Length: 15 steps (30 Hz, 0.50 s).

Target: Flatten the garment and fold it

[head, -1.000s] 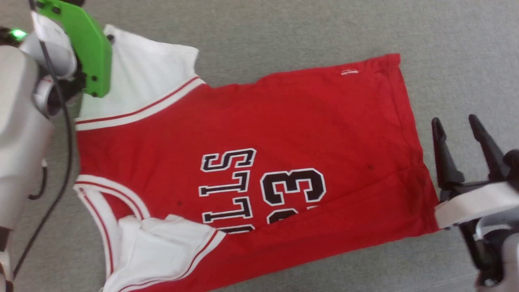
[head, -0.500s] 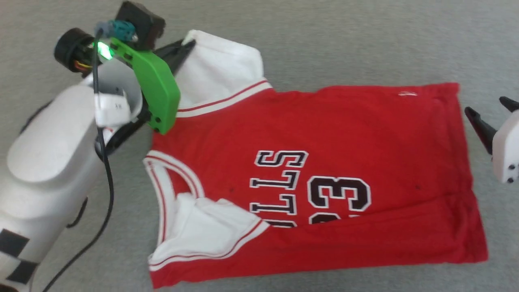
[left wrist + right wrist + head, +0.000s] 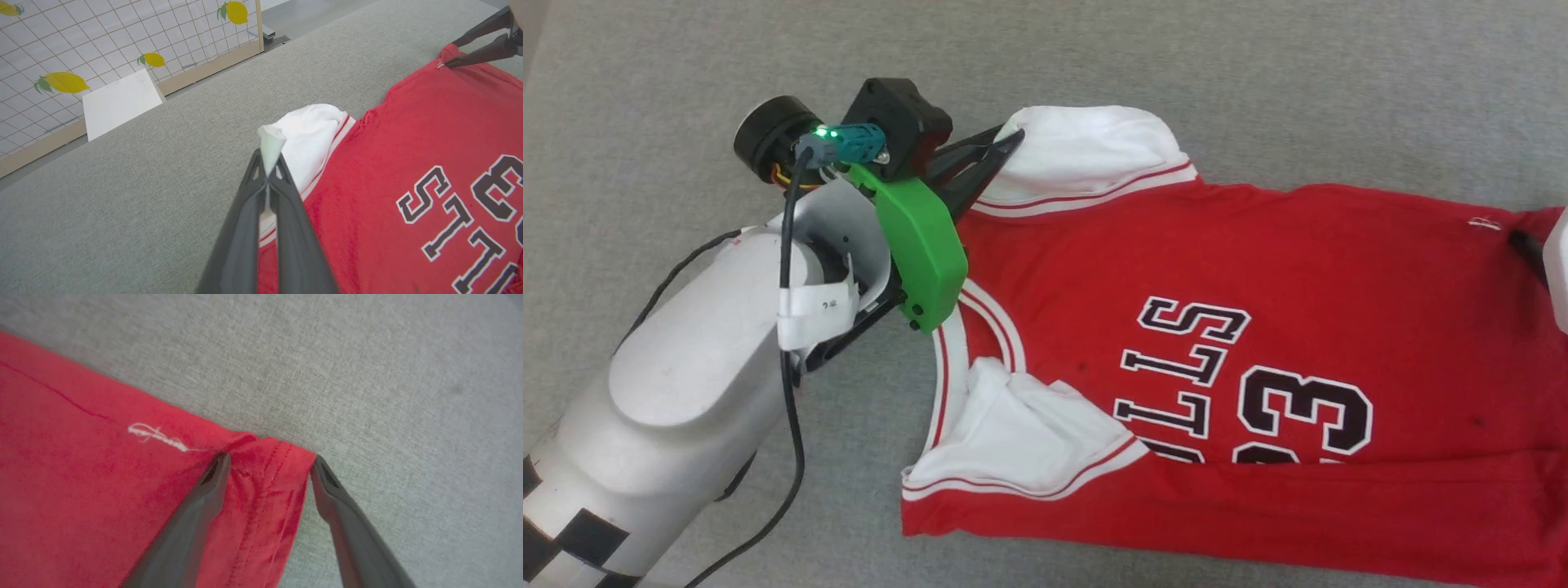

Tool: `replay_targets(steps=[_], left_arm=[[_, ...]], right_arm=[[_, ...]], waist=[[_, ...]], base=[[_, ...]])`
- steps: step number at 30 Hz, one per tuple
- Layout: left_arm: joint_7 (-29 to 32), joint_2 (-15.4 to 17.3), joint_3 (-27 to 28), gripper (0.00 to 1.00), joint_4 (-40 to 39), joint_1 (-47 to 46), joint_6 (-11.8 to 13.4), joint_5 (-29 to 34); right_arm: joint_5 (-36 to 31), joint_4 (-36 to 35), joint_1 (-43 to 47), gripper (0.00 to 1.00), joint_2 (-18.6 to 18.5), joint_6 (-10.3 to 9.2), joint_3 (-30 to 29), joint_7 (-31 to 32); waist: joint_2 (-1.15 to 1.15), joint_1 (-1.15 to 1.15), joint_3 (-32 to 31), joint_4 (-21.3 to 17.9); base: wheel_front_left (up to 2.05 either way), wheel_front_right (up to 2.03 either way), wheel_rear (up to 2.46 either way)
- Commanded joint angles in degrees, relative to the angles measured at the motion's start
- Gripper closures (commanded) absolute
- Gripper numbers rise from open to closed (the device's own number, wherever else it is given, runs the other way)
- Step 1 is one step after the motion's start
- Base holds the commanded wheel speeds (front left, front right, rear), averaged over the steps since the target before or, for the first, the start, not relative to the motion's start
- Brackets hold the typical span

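Right gripper now at garment, long axis left-right, neckline leftward

You have bright, even, soft light on the shirt in every view, with no glare. Its white sleeve is nearly blown out, so the folds barely read. Left of the shirt, the arm casts only a faint shadow. In the right wrist view the shirt's weave looks soft, and the right gripper blurs toward the lens.
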Motion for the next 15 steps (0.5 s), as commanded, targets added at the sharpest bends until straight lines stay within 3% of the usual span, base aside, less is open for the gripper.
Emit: replay_targets(steps=[1,9,15], left_arm=[[-0.6,-0.3,0.0,1.0,0.0,0.7,0.4,0.8],[-4.4,-0.1,1.2,1.0,1.3,3.8,1.8,-0.5],[-6.8,1.8,2.6,1.0,1.0,9.3,3.5,-3.0]], right_arm=[[0.1,1.9,1.0,0.99,0.8,-0.08,2.7,0.1],[-2.3,5.1,0.5,1.0,1.5,-0.08,2.9,-10.2],[-3.2,5.8,3.3,1.0,3.7,-0.08,-2.1,-17.3]], waist=[[0.0,0.0,0.2,0.9],[0.0,0.0,-3.6,-0.1],[0.0,0.0,-10.5,-1.3]], base=[[0.0,0.0,0.0],[0.0,0.0,0.0],[0.0,0.0,0.0]])
